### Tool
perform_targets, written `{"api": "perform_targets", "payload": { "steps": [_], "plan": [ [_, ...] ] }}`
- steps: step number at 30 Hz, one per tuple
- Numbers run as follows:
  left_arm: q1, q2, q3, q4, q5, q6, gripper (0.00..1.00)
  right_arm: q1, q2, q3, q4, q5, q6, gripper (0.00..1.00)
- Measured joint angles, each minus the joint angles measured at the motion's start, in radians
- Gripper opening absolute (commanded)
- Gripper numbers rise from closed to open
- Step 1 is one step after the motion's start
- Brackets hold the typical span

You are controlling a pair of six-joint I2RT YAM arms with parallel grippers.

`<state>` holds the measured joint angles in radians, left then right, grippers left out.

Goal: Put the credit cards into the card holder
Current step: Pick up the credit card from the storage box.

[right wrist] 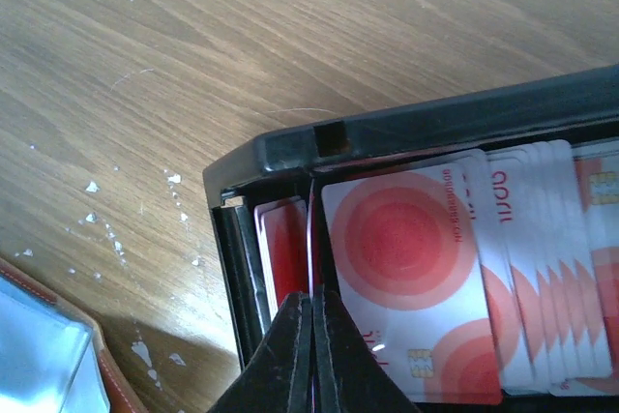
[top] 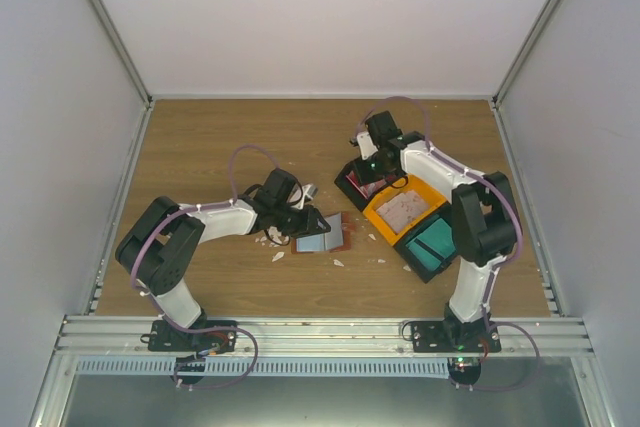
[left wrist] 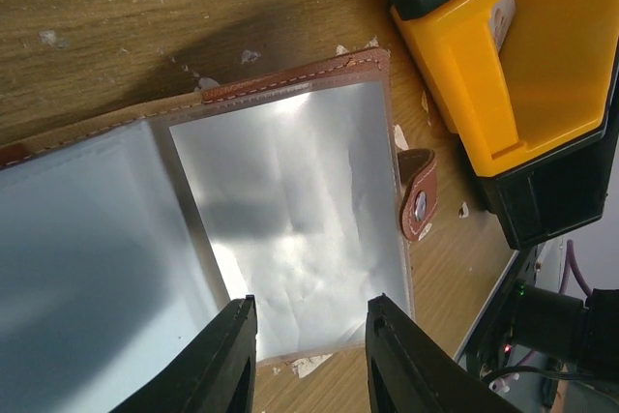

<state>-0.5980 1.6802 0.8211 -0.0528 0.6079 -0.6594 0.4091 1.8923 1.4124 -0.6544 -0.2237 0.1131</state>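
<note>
The card holder (top: 322,235) lies open on the table, reddish-brown outside with shiny blue-grey inner faces (left wrist: 290,210). My left gripper (top: 298,217) is open, its fingers straddling the near edge of the holder's right face (left wrist: 309,305), holding nothing. My right gripper (top: 372,169) is in the far black bin (right wrist: 387,128). It (right wrist: 312,295) is shut on a red-and-white credit card (right wrist: 311,229) seen edge-on. Several more red-and-white cards (right wrist: 406,239) lie fanned in that bin.
A yellow bin (top: 375,215) (left wrist: 522,74) with whitish-pink cards and a black bin with teal cards (top: 436,242) sit right of the holder. White torn scraps (top: 278,255) lie near it. The holder's corner shows in the right wrist view (right wrist: 58,355).
</note>
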Motion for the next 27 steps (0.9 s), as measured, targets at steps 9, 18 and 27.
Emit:
{"api": "perform_targets", "payload": {
  "steps": [9,18,27],
  "plan": [
    [-0.003,0.0,0.0,0.0,-0.006,-0.003,0.42,0.0,-0.124,-0.044,0.045,0.128,0.02,0.01],
    [-0.004,-0.05,-0.001,-0.004,-0.078,-0.008,0.53,0.0,-0.362,-0.116,0.119,0.111,0.064,0.01],
    [-0.003,-0.319,-0.074,0.116,-0.109,-0.027,0.75,0.0,-0.612,-0.356,0.298,-0.233,0.198,0.0]
  ]
}}
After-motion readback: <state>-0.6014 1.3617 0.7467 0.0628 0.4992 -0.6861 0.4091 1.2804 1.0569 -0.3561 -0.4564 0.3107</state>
